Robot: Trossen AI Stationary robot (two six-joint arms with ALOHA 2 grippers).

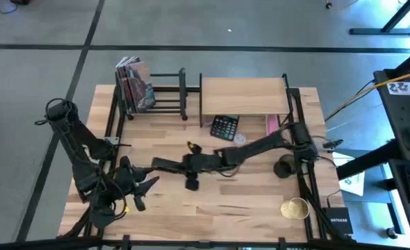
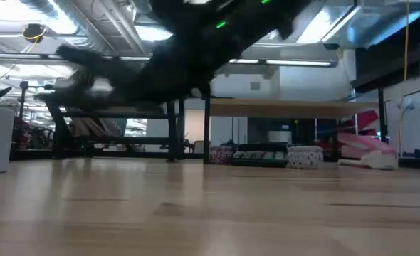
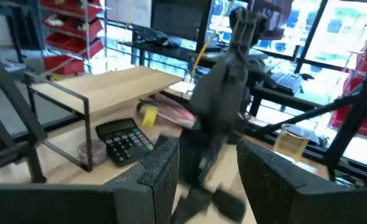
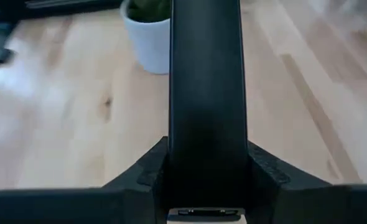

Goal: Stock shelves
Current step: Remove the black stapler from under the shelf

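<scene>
My right gripper reaches over the middle of the table and is shut on a long, flat black object whose free end points toward the table's left. In the right wrist view a white plant pot stands on the table beyond that object. My left gripper waits open near the front left and faces the right arm. At the far edge stand the black metal-bar rack with books and the light-wood board shelf. My right gripper pinches the black object's near end between its two fingers, one on each long side. The fingers run level from the table's right, along the object's length. In the low view the object stays above the tabletop.
By the wood shelf's front edge lie a black calculator, a pink item and a small round glittery thing. A dark round object, a gold mesh cup and a black box sit at the right.
</scene>
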